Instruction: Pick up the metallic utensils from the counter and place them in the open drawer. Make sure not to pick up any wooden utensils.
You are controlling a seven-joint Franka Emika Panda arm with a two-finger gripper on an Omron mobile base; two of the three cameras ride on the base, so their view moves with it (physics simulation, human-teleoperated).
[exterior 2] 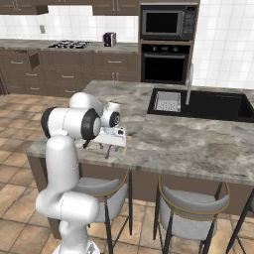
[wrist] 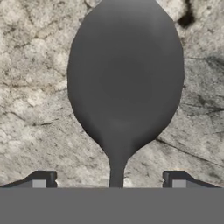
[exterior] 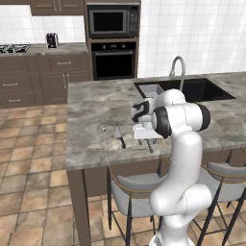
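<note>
Gripper: down low over the counter's near edge (exterior: 144,139), and from the hand camera its two dark fingertips (wrist: 43,179) stand well apart, one at each lower corner, with nothing clamped between them.
Dark grey spoon: right there under the hand (wrist: 125,78), its oval bowl looming large on the marbled stone and its thin neck running down between the two tips, roughly centred in the gap, with stone showing on both sides of it.
Contact: neither tip touches the neck; whether the spoon rests on the stone or is lifted, I cannot tell from this angle.
Spoon from the base cameras: a short dark handle pokes out below the hand toward the counter edge (exterior: 150,145), and it peeks out again on the other side (exterior 2: 107,151).
Knife: broad silver blade and black handle (exterior: 119,136), lying on the stone just to the left of the hand in the left base view, apart from it.
Fork: slim and silver (exterior: 104,133), just beyond the knife, further from the hand.
Counter: grey-brown marbled slab (exterior: 91,103) with the black sink (exterior: 197,89) and curved faucet (exterior: 178,71) set well behind the hand.
Arm: white elbow bulks in front and hides part of the stone beside the hand.
Stools: grey seats (exterior 2: 196,203) tucked under the counter's near edge.
</note>
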